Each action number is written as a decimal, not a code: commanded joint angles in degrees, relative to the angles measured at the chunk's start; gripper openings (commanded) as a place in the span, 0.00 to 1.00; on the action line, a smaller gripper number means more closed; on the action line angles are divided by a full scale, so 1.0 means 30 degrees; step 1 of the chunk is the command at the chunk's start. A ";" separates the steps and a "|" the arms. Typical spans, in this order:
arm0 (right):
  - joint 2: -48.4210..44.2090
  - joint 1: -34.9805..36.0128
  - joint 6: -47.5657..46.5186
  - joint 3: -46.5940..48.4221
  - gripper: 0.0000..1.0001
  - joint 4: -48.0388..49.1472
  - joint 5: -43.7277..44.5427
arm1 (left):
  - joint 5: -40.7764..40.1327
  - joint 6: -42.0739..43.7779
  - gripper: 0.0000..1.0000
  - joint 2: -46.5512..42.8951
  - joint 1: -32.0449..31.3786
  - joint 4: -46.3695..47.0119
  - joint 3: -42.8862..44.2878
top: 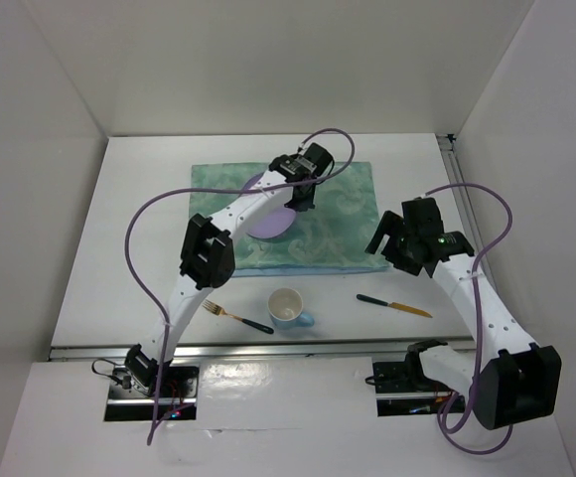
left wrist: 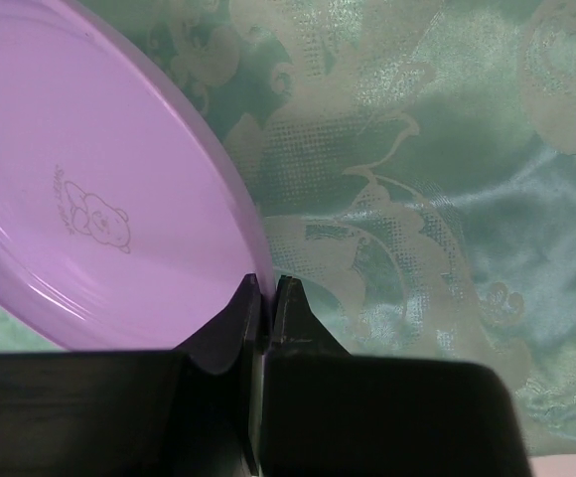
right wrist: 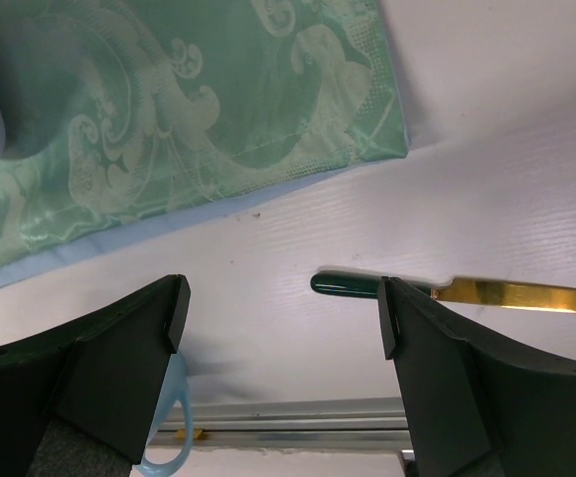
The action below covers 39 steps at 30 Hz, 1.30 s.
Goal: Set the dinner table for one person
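My left gripper [top: 299,197] [left wrist: 265,290] is shut on the rim of a purple plate [top: 271,221] [left wrist: 89,179], which it holds tilted over the teal patterned cloth [top: 333,214] [left wrist: 417,149]. The cloth lies on the white dinner table [top: 119,248]. My right gripper [top: 395,248] [right wrist: 283,318] hangs open and empty above the bare table by the cloth's right front corner. Below it lies a knife [top: 394,305] [right wrist: 348,284] with a green handle and gold blade. A white and blue cup [top: 288,308] and a gold fork [top: 236,316] lie near the front edge.
An aluminium rail [top: 268,348] [right wrist: 288,422] runs along the table's near edge. White walls enclose the table on the left, back and right. The cup's blue handle [right wrist: 164,437] shows beside my right gripper's left finger.
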 commanded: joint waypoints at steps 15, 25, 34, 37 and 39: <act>-0.0027 -0.0073 -0.0497 0.0268 0.89 -0.0049 -0.1516 | 0.2525 0.0490 0.75 -0.1185 -0.0020 0.2198 0.0821; 0.1638 0.4657 -0.3018 0.2283 0.89 0.1504 -0.4335 | 0.5068 -0.0355 0.74 -0.9939 0.3951 0.1817 -0.3351; 0.4600 1.1466 -0.3396 0.4135 0.83 0.1477 -0.1137 | 0.5340 -0.0154 0.74 -1.6535 0.7624 0.0646 -0.9366; 0.5479 1.2639 -0.3604 0.4135 0.80 0.1299 -0.0727 | 0.5340 0.0051 0.74 -1.7797 0.8006 0.0646 -1.1448; 0.5831 1.3310 -0.3604 0.4135 0.80 0.1299 -0.0727 | 0.5164 0.0051 0.74 -1.8178 0.8182 0.0646 -1.2650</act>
